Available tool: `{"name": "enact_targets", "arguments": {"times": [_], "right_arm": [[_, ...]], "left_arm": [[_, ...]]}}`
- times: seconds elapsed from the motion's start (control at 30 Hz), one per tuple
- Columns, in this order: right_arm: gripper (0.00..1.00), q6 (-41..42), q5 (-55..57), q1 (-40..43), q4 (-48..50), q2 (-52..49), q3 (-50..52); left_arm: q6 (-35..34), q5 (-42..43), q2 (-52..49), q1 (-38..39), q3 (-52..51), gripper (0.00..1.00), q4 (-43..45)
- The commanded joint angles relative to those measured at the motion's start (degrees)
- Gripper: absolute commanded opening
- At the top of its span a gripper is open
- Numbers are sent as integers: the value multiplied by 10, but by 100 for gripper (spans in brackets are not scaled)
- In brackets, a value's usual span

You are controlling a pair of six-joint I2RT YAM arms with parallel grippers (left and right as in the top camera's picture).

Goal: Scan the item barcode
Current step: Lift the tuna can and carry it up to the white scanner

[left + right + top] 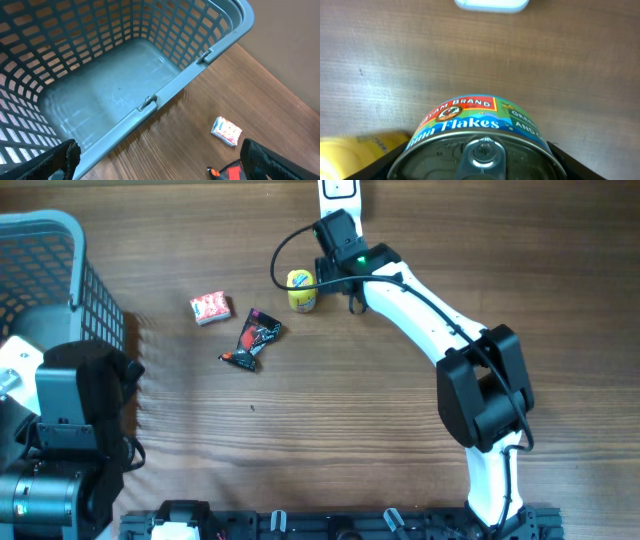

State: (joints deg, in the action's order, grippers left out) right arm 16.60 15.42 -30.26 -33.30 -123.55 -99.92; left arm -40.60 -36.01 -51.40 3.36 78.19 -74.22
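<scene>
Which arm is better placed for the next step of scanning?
Right. The right gripper clasps the tuna can, with the white device just ahead; the left gripper hangs open by the basket.

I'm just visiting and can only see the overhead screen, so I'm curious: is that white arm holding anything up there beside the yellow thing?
Observer: Yes. The right wrist camera shows a tuna can between the fingers of the right end effector, both fingers against its sides. From above, the end effector itself hides it.
Operator: Any writing on it?
Observer: "Ayam Brand" on a red banner, with "Flakes" in white letters below.
Operator: And is anything inside the basket? I only see its corner.
Observer: The left wrist camera looks straight into the basket. The stretch of its floor in view holds nothing.
</scene>
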Motion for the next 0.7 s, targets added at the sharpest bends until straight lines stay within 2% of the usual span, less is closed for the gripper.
{"name": "enact_targets", "arguments": {"times": [0.0,0.17,0.67], "right_arm": [[67,-32,28,7,72,-5,-16],[68,-79,28,16,206,-8,-16],[70,-81,27,57,476,-82,-16]], "left_arm": [[-3,5,-14,-4,4,100,-1],[-3,13,-34,-4,4,100,0],[-3,15,-33,-4,4,100,-2]]}}
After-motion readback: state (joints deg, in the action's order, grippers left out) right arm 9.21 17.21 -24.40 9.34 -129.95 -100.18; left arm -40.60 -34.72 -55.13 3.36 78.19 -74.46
